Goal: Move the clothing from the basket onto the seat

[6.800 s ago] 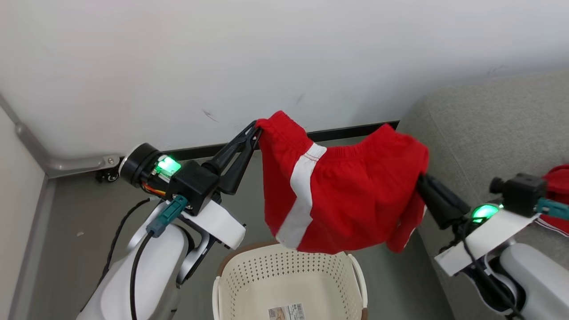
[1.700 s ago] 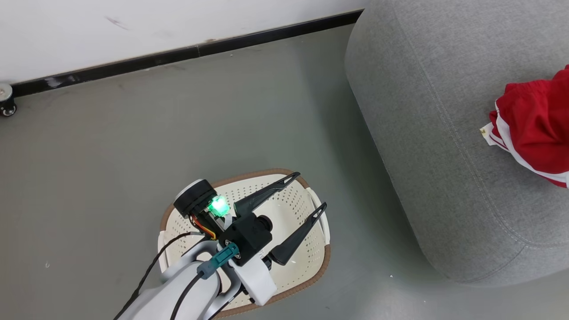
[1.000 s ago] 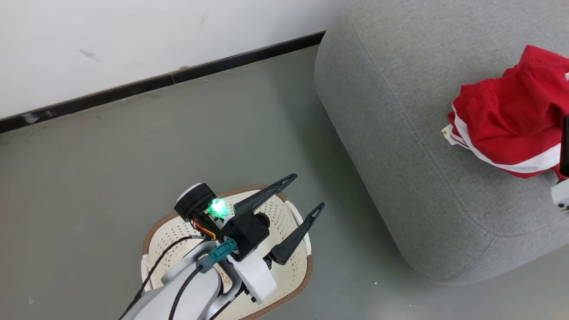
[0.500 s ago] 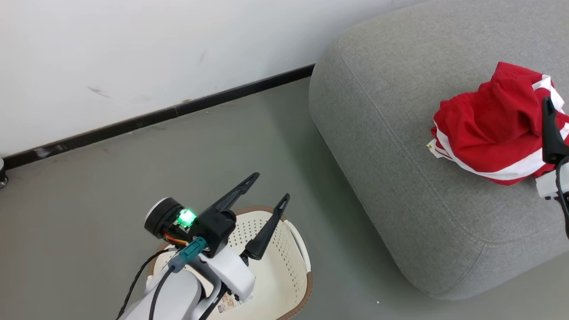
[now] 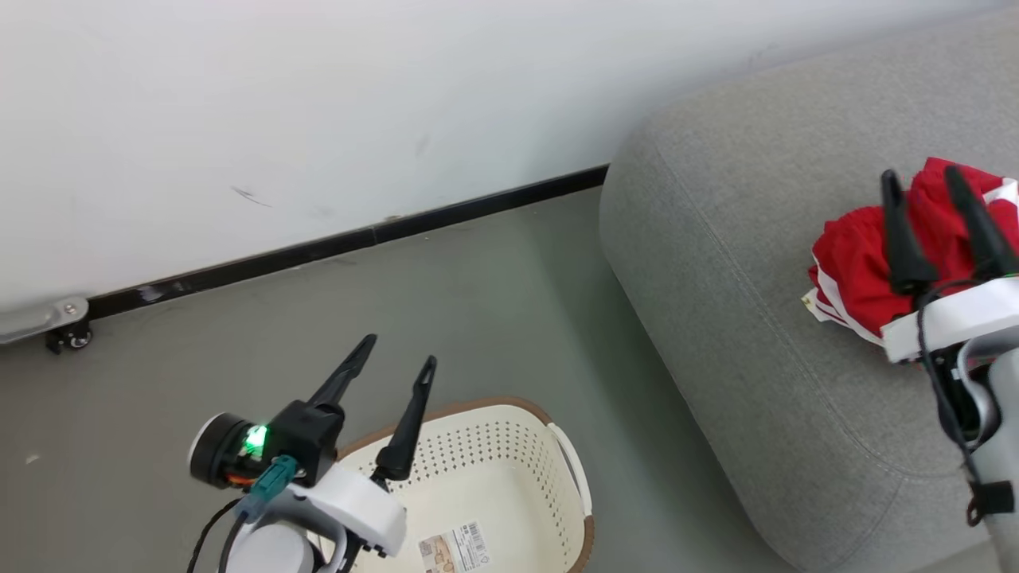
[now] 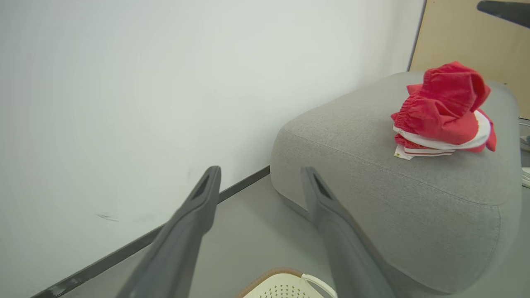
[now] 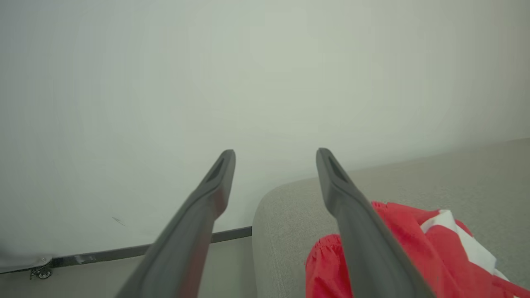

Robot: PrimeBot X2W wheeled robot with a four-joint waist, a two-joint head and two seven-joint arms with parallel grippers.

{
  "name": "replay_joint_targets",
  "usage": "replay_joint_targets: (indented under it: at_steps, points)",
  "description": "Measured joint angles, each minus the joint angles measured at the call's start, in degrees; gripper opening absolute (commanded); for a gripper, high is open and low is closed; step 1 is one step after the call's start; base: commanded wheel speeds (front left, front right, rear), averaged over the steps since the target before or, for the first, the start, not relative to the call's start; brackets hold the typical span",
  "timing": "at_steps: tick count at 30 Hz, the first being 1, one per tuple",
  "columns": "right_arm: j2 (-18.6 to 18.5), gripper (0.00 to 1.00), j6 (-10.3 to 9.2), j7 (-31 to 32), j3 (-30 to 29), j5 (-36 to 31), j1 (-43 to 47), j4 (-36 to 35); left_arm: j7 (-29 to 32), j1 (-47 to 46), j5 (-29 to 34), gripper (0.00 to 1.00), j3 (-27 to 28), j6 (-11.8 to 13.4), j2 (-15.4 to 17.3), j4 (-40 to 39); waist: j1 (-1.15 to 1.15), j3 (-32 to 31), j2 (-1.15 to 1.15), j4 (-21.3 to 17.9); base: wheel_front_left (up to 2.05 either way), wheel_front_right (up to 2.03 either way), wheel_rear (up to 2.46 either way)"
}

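Note:
The clothing (image 5: 856,263) is a bright red pile with white stripes lying on top of the grey seat (image 5: 716,278). My right gripper (image 5: 919,175) hangs open just above the pile, with nothing between its fingers. The cream basket (image 5: 493,407) sits on the floor at lower centre; only a label sticker shows on its bottom. My left gripper (image 5: 398,352) stands open and empty over the basket's far left rim. The left wrist view shows my left gripper (image 6: 261,169), the clothing (image 6: 443,107), the seat (image 6: 372,174) and the basket rim (image 6: 281,285). The right wrist view shows my right gripper (image 7: 277,152) beside the clothing (image 7: 414,240) on the seat (image 7: 281,215).
A white wall with a black baseboard (image 5: 358,239) runs behind the grey floor (image 5: 493,302). A small caster wheel (image 5: 68,338) stands at the wall on the left. A tan wooden panel (image 6: 468,41) rises beyond the seat.
The red shorts, earlier stretched between both grippers above the basket, now lie on the seat. The camera has shifted. My right gripper is now open over the pile.

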Motion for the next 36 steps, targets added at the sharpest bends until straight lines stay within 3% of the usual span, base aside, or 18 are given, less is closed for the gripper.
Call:
replay_joint_targets:
  at_steps: [14,24,36]
  points:
    - [2.66,1.00,0.00,-0.01,1.93,-2.30,5.79,-4.89,0.00,6.67,-1.01,1.00,6.58,5.02,0.21,-3.52,0.00,-3.26,0.00,5.80,0.00,0.00,0.00]
    - [5.12,1.00,0.00,-0.01,-1.03,-4.79,11.73,-7.72,0.00,9.66,-0.88,1.00,9.27,7.70,-0.77,-4.53,0.00,-5.03,0.00,9.51,0.00,0.00,0.00]
    - [11.03,1.00,0.00,-0.01,-3.19,-8.08,19.74,-11.38,0.00,12.74,0.07,1.00,9.42,8.17,-2.34,-4.52,0.00,-6.94,0.00,12.77,0.00,0.00,0.00]
